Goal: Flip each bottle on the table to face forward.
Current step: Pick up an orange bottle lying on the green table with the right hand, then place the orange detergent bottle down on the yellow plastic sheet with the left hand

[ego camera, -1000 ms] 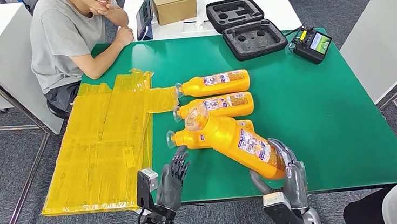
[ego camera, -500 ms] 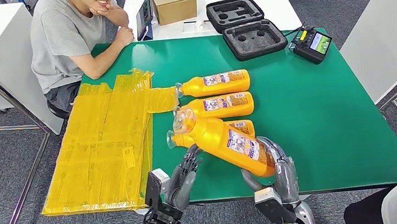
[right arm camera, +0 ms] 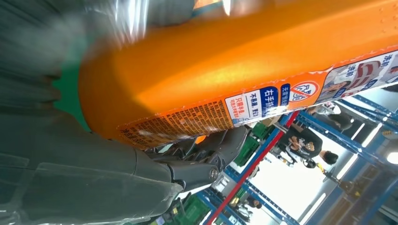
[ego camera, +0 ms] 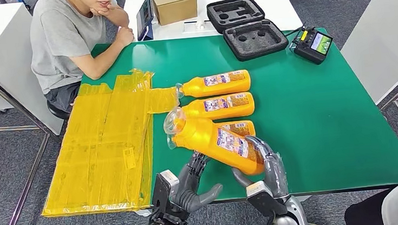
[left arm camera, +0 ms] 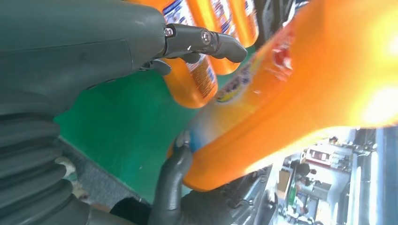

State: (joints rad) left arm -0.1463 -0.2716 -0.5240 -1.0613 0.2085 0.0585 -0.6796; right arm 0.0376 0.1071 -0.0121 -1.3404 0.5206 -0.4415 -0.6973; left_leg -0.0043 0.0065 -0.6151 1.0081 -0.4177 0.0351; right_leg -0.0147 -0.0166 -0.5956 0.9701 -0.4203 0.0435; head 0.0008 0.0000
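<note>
My right hand [ego camera: 265, 165] grips an orange bottle [ego camera: 213, 140] by its base and holds it tilted above the green table [ego camera: 322, 118], clear cap [ego camera: 173, 120] pointing far left. Its label [right arm camera: 263, 101] shows in the right wrist view. My left hand [ego camera: 192, 181] is open just under the bottle's middle, fingers [left arm camera: 206, 41] spread; I cannot tell if they touch it. Three more orange bottles lie on their sides behind: the far one [ego camera: 215, 84], the middle one [ego camera: 219, 106] and the near one [ego camera: 239, 127], partly hidden by the held bottle.
A yellow taped sheet [ego camera: 107, 142] covers the table's left side and hangs over the edge. A person [ego camera: 70, 36] sits at the far left corner. A black foam case [ego camera: 246, 26], a controller [ego camera: 313, 43] and a cardboard box [ego camera: 172, 1] stand at the back.
My right hand has carried the bottle leftward, its cap now further left. My left hand has risen toward the bottle's underside and spread its thumb.
</note>
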